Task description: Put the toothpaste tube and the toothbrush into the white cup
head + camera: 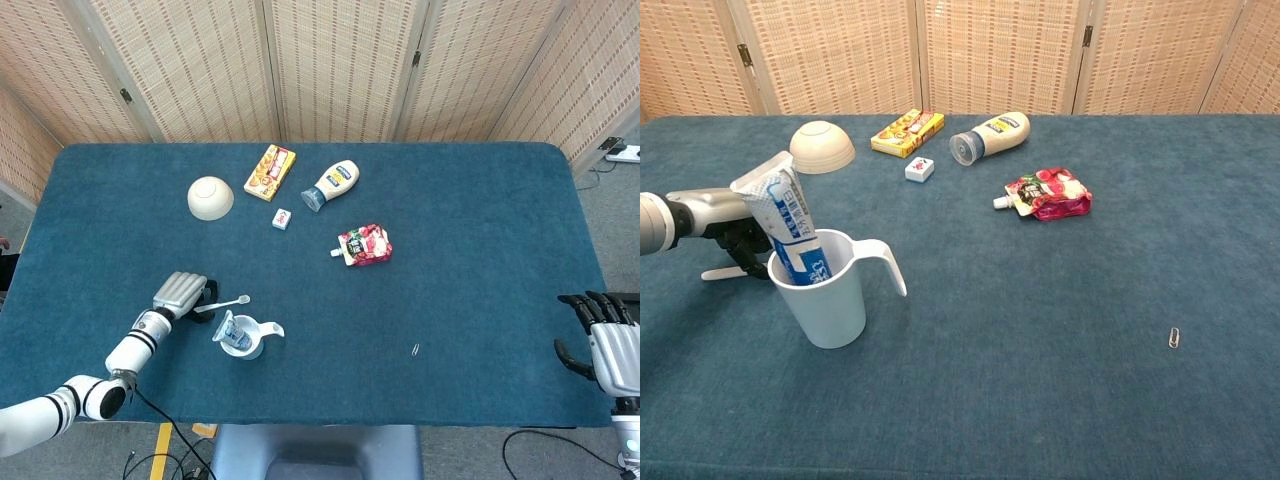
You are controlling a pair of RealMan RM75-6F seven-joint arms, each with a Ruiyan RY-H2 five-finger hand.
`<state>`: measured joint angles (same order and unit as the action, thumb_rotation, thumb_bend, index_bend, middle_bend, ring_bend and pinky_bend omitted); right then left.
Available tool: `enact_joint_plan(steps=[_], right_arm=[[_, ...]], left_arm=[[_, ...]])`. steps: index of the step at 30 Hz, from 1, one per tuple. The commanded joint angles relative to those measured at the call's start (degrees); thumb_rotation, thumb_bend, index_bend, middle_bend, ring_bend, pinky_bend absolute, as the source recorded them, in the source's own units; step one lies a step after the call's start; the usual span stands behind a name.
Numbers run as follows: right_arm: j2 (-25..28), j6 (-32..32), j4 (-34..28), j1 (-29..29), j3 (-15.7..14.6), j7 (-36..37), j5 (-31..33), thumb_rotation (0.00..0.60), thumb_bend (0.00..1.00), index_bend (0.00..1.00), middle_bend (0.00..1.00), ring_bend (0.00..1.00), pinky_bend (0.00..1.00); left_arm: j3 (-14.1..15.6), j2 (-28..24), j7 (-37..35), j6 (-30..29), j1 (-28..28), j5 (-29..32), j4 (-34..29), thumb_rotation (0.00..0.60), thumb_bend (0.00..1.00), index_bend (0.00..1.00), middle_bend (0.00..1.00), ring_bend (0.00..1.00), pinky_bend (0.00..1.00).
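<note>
Chest view shows the tube (790,225) standing tilted in the cup (830,290), its crimped end up. Just left of the cup, the left hand (730,215) lies over the toothbrush (728,271) on the table (1040,330); whether its fingers grip the brush I cannot tell. Head view puts the brush head (241,298) beside the cup, and the right hand (605,345) at the table's right edge, fingers apart, holding nothing.
</note>
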<state>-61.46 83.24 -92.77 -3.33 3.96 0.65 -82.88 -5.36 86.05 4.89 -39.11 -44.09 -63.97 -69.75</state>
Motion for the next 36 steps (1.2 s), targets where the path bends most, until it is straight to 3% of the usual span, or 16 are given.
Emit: enact_joint_plan(steps=[1, 15, 24, 30, 36], right_arm=[[0.0, -0.1, 0.1, 0.0, 0.0, 0.0, 0.0, 0.6, 0.26, 0.25, 0.26, 0.14, 0.14], [1.0, 1.4, -0.7, -0.2, 1.0, 0.7, -0.7, 0.6, 0.26, 0.25, 0.26, 0.14, 0.14], [2.6, 2.5, -2.5, -0.3, 1.6, 1.3, -1.5, 0.6, 0.26, 0.25, 0.26, 0.14, 0.14], [2.7, 2.3, -2.8, -0.5, 1.7, 1.0, -1.4, 0.6, 0.26, 0.25, 0.26, 0.14, 0.14], [2.9, 2.3, -3.2, -0.9, 1.9, 0.6, -1.9, 0.6, 0.26, 0.25, 0.26, 0.14, 0.14]], left_arm=[[0.0, 0.1, 0.0, 0.3, -0.1, 0.2, 0.1, 0.6, 0.35, 0.54, 1.0, 0.91, 0.97], [-0.2, 0.0, -0.6, 0.2, 0.0, -0.1, 0.0, 0.6, 0.4, 0.61, 1.0, 0.91, 0.97], [-1.4, -2.1, -5.7, -3.1, 1.8, -2.7, -2.5, 0.6, 0.42, 0.62, 1.0, 0.92, 0.97], [-3.9, -6.0, -15.9, -8.0, 4.6, -6.2, -6.7, 0.6, 0.43, 0.63, 1.0, 0.92, 0.97], [-6.1, -13.7, -37.6, -9.5, 7.6, -12.1, -14.7, 0.6, 0.43, 0.63, 1.0, 0.92, 0.97]])
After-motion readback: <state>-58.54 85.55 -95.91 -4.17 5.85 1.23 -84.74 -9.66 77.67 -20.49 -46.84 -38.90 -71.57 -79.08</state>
